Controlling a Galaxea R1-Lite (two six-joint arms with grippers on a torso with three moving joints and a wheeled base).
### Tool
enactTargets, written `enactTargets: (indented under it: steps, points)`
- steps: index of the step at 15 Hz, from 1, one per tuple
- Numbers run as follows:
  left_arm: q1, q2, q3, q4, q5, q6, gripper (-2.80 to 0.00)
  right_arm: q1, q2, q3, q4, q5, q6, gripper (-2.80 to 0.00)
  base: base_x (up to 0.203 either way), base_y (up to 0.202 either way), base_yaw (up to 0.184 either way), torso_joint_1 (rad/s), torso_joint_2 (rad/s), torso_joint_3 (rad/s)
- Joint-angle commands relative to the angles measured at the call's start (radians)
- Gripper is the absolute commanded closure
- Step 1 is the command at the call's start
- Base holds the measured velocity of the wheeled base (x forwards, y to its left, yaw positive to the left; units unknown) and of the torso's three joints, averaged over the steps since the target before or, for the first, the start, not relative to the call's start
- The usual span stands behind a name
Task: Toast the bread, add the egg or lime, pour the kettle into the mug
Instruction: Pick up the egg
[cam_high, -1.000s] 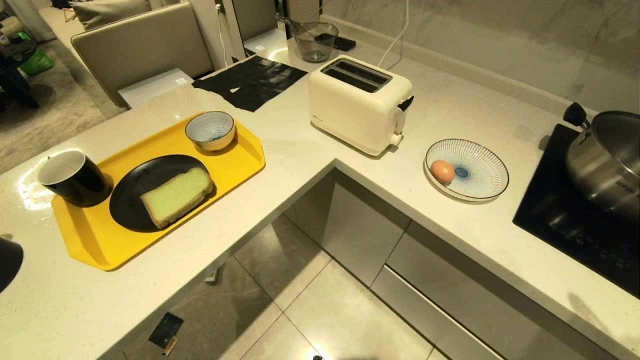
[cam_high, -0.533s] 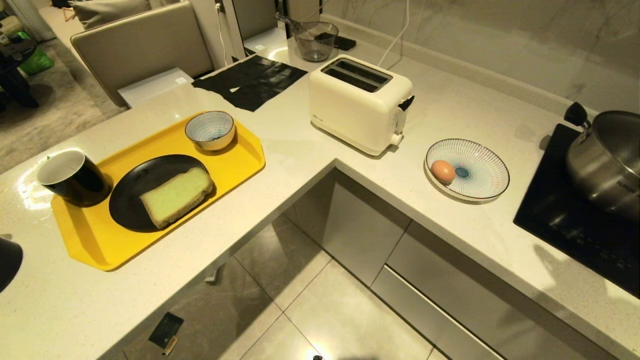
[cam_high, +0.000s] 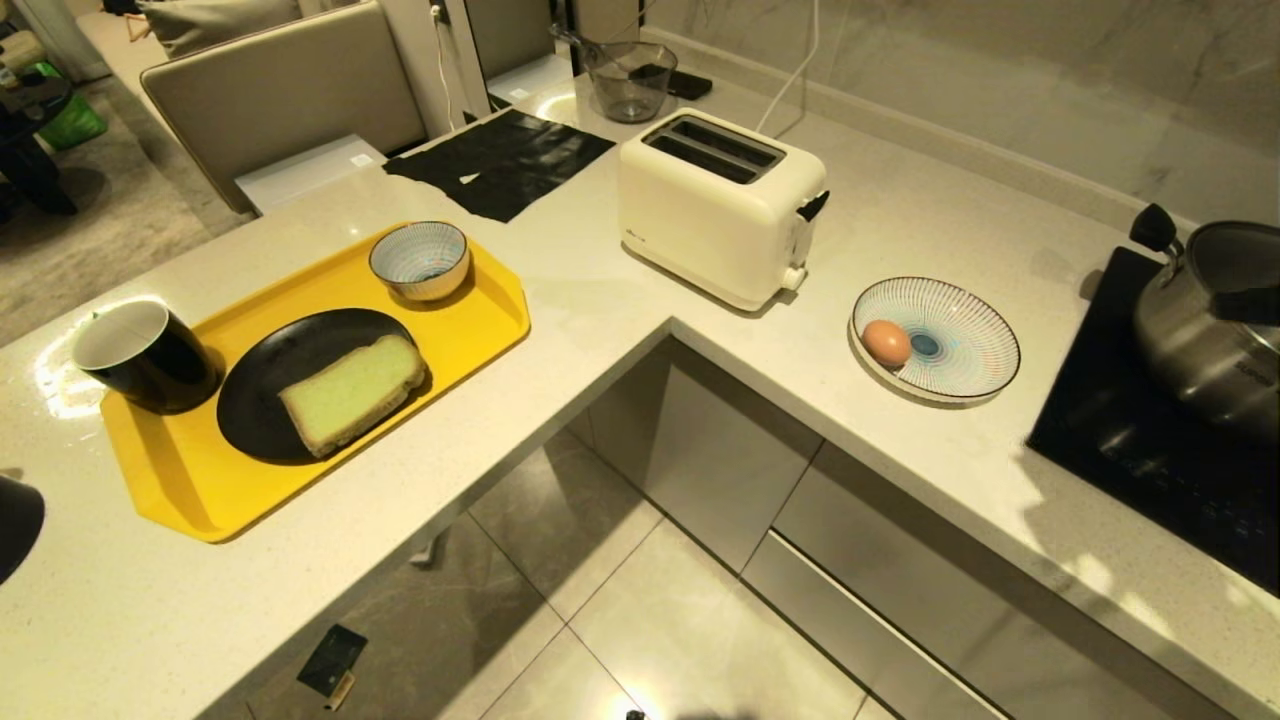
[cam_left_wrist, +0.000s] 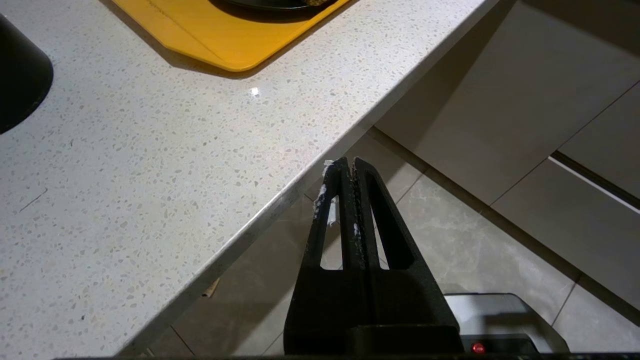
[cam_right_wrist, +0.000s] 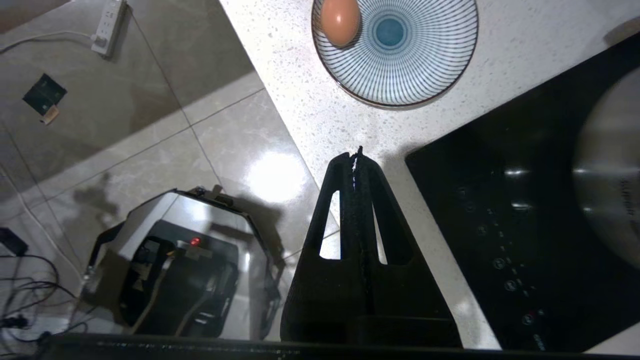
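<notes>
The bread (cam_high: 352, 393), green-faced, lies on a black plate (cam_high: 260, 400) on the yellow tray (cam_high: 180, 480). Beside it on the tray's left end stands the mug (cam_high: 140, 355). An egg (cam_high: 886, 343) rests on a striped plate (cam_high: 970, 350) right of the cream toaster (cam_high: 715, 205). Of the kettle (cam_high: 15, 520) only a black sliver shows at the left edge. My right gripper (cam_right_wrist: 356, 152) is shut and empty, high over the counter's front edge, with the egg (cam_right_wrist: 340, 22) ahead of it. My left gripper (cam_left_wrist: 348, 161) is shut, parked over the floor beside the counter edge.
A steel pot (cam_high: 1210, 320) sits on the black hob (cam_high: 1150, 440) at the right. A striped bowl (cam_high: 420, 260) stands on the tray's far end. A black mat (cam_high: 500, 160) and a clear jug (cam_high: 628, 80) lie behind the toaster.
A shadow has spread along the counter's front right edge and my right gripper's fingertips have appeared in front of the steel pot. Nothing on the counter has moved.
</notes>
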Motion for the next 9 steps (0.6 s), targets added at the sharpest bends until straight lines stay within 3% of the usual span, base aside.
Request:
enactTargets:
  steps: [1,3,9]
  points:
    - [0.001,0.001,0.0,0.0,0.001,0.0,0.0,-0.002,0.12,-0.045,0.004,0.0,0.051,0.0,0.0,0.0,0.0,0.0,0.0,0.0]
    - [0.002,0.001,0.0,0.0,0.0,0.0,0.0,-0.002,0.177,-0.081,0.006,0.002,0.098,0.0,0.0,0.0,0.0,0.0,0.0,0.0]
    - [0.001,0.001,-0.001,0.0,0.0,0.0,0.0,-0.001,0.29,-0.107,0.0,0.046,0.111,0.0,0.0,0.0,0.0,0.0,0.0,0.0]
